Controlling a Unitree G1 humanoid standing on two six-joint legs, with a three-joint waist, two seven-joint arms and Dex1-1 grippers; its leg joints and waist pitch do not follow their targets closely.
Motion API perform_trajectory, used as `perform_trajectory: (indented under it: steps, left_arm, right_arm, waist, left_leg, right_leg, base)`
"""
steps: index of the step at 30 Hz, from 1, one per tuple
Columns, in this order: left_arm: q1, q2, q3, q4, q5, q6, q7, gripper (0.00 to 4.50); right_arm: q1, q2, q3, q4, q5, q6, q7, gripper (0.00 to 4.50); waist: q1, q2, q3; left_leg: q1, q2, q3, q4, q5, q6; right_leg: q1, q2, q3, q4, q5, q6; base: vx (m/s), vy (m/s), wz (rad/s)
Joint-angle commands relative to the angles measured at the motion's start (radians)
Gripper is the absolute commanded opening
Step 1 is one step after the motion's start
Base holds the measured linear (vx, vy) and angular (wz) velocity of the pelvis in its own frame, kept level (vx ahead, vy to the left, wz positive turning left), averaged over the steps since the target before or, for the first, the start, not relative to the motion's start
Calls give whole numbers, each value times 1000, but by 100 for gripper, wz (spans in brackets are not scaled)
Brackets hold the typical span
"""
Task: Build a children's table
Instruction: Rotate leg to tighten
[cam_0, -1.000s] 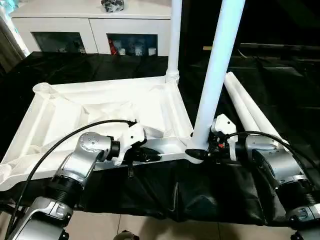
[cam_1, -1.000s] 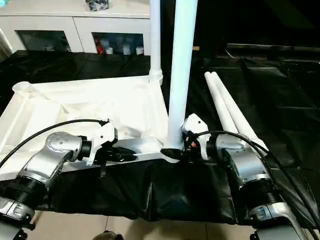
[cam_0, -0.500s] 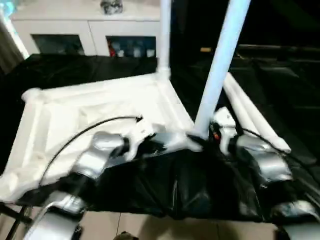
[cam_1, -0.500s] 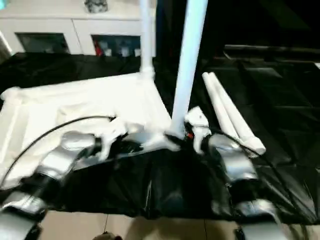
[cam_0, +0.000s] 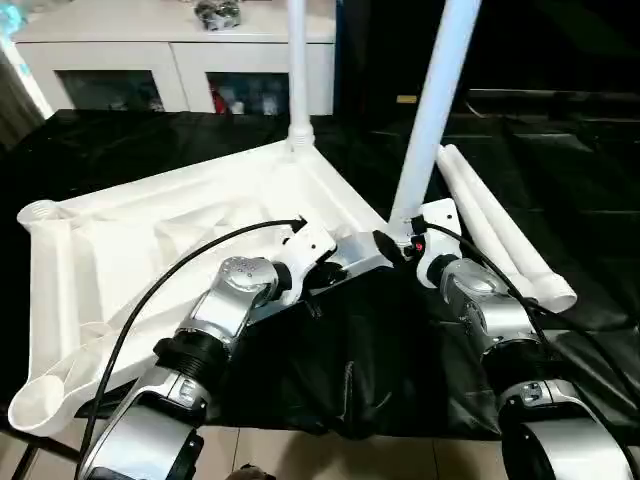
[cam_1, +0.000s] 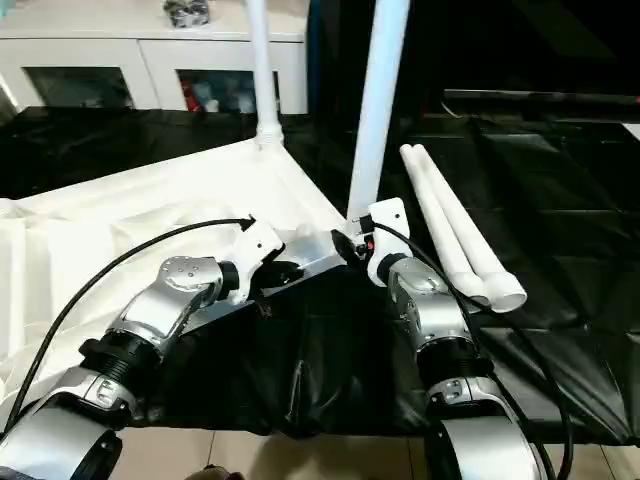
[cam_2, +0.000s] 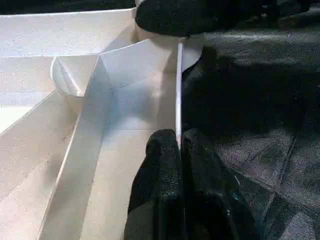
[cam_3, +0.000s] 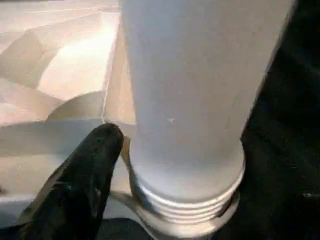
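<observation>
Tabletop inverted on black-draped desk, two legs fitted. Left hand pinched shut on its near rim. Right hand at near-corner leg; grip: cannot tell. Two legs loose at right edge. Next, probably: seat leg firmly in socket.

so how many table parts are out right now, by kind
tabletop: 1
legs standing in corner sockets: 2
loose legs lying on the black cloth: 2
total: 5
</observation>
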Motion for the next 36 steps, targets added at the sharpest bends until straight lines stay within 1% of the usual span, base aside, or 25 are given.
perform_trajectory:
  steps: [1,3,4,5,7,8,9,10,11,12,13,14,16,18,19,20,21,22,23,25,26,31,33,35,36]
  left_arm:
    - [-2,-1,9,-51,-52,-61,-56,0]
    - [9,15,6,-65,-59,-72,-90,0]
    - [15,24,5,-74,-66,-79,-112,0]
    - [25,38,2,-90,-76,-84,-145,0]
    - [29,44,1,-97,-80,-84,-159,0]
    - [50,84,-11,-127,-97,-95,-240,0]
    - [54,95,-15,-134,-99,-98,-260,0]
    - [56,101,-18,-136,-99,-101,-272,0]
    - [56,101,-18,-136,-99,-101,-272,0]
    - [60,110,-19,-139,-100,-104,-288,0]
    - [66,124,-21,-147,-105,-108,-314,0]
    - [72,138,-21,-154,-110,-106,-335,0]
    - [80,153,-21,-166,-116,-106,-361,0]
    - [96,177,-22,-191,-131,-98,-409,0]
    - [102,185,-23,-199,-137,-97,-424,0]
    - [102,185,-23,-200,-137,-97,-425,0]
    - [109,194,-25,-213,-145,-87,-443,0]
    - [116,201,-27,-224,-152,-81,-461,0]
    - [121,207,-29,-232,-156,-72,-473,0]
    - [128,216,-34,-243,-159,-62,-489,0]
    - [131,220,-37,-247,-161,-59,-498,0]
    - [134,223,-36,-247,-156,-59,-502,0]
    - [134,219,-34,-245,-152,-60,-490,0]
    - [129,210,-32,-235,-140,-60,-458,0]
    - [117,190,-26,-210,-118,-60,-393,0]
  right_arm:
    - [16,3,94,-22,-6,-19,148,392]
    - [25,-24,109,-41,-8,-28,200,392]
    - [30,-39,115,-50,-11,-32,227,392]
    - [36,-61,122,-63,-13,-38,267,392]
    - [39,-70,124,-67,-14,-40,283,392]
    - [46,-123,132,-98,-9,-46,374,392]
    - [48,-136,134,-105,-7,-47,396,392]
    - [48,-143,135,-109,-7,-48,410,392]
    - [48,-144,135,-109,-7,-49,411,392]
    - [49,-156,138,-114,-5,-51,432,392]
    - [55,-174,141,-132,6,-46,468,392]
    - [61,-192,145,-150,16,-39,504,392]
    - [70,-212,150,-174,28,-31,548,392]
    - [92,-245,162,-215,40,-13,614,367]
    - [99,-255,166,-227,43,-8,633,360]
    - [99,-255,166,-227,43,-8,634,357]
    - [106,-265,169,-239,49,1,654,347]
    - [112,-270,169,-250,54,8,673,322]
    - [116,-274,169,-260,60,18,688,317]
    - [122,-280,174,-274,65,18,705,317]
    - [125,-283,176,-282,70,27,715,289]
    - [137,-285,183,-305,76,45,732,274]
    - [142,-279,184,-309,78,49,729,272]
    - [146,-265,180,-306,82,56,717,272]
    - [145,-238,169,-287,80,55,677,272]
  waist:
    - [3,-15,-72]
    - [2,-16,-72]
    - [3,-15,-72]
    - [4,-16,-73]
    - [4,-16,-73]
    - [4,-17,-72]
    - [8,-16,-73]
    - [7,-15,-72]
    - [8,-13,-73]
    - [7,-14,-73]
    - [8,-16,-71]
    - [8,-16,-71]
    - [11,-17,-72]
    - [13,-18,-72]
    - [14,-18,-71]
    - [16,-18,-72]
    - [18,-17,-72]
    - [19,-17,-72]
    - [19,-17,-71]
    - [20,-17,-71]
    - [22,-16,-70]
    - [24,-18,-71]
    - [25,-18,-71]
    - [26,-17,-71]
    - [24,-19,-70]
  left_leg:
    - [12,8,0,-68,-221,31]
    - [11,9,2,-67,-215,38]
    - [12,10,3,-66,-201,45]
    - [11,10,2,-65,-196,48]
    - [11,11,3,-65,-187,56]
    - [12,13,3,-65,-194,59]
    - [13,15,4,-64,-195,62]
    - [12,15,5,-64,-197,64]
    - [15,16,5,-64,-203,63]
    - [16,16,5,-64,-205,63]
    - [14,15,4,-66,-211,59]
    - [14,16,5,-66,-212,58]
    - [13,18,4,-65,-202,65]
    - [14,18,5,-64,-194,70]
    - [12,18,5,-64,-189,72]
    - [14,19,6,-63,-190,73]
    - [14,18,5,-63,-191,73]
    - [15,18,5,-64,-194,71]
    - [15,19,5,-65,-197,70]
    - [15,19,5,-65,-205,67]
    - [18,19,6,-65,-213,62]
    - [16,18,5,-66,-203,56]
    - [15,18,5,-65,-196,57]
    - [16,18,5,-65,-199,55]
    - [16,18,5,-66,-202,53]
  right_leg:
    - [50,-39,22,-75,-184,-214]
    - [49,-38,23,-74,-172,-216]
    - [48,-39,23,-71,-150,-225]
    - [51,-38,23,-70,-144,-227]
    - [50,-37,22,-67,-128,-237]
    - [49,-37,21,-67,-134,-243]
    - [50,-37,21,-66,-135,-243]
    - [47,-35,22,-66,-132,-245]
    - [45,-37,22,-66,-138,-247]
    - [44,-37,23,-66,-136,-250]
    - [46,-36,21,-67,-148,-250]
    - [46,-37,23,-66,-149,-249]
    - [48,-38,23,-65,-138,-247]
    - [47,-37,23,-63,-130,-249]
    - [47,-37,22,-63,-128,-251]
    - [45,-37,23,-63,-130,-251]
    - [46,-37,23,-63,-136,-251]
    - [45,-37,23,-63,-142,-252]
    - [44,-37,23,-63,-144,-252]
    - [44,-37,23,-64,-154,-251]
    - [42,-38,24,-67,-174,-247]
    - [43,-37,25,-65,-167,-241]
    - [43,-37,24,-65,-161,-242]
    - [43,-38,24,-66,-169,-241]
    - [41,-37,25,-66,-174,-238]
  base:
    - [0,0,0]
    - [0,0,0]
    - [0,0,0]
    - [0,0,0]
    - [0,0,0]
    - [0,0,0]
    - [0,0,0]
    - [0,0,0]
    - [0,0,0]
    - [0,0,0]
    - [0,0,0]
    - [0,0,0]
    - [0,0,0]
    - [0,0,0]
    - [0,0,0]
    - [0,0,0]
    - [0,0,0]
    - [0,0,0]
    - [0,0,0]
    - [0,0,0]
    - [0,0,0]
    - [0,0,0]
    - [0,0,0]
    - [0,0,0]
    - [0,0,0]
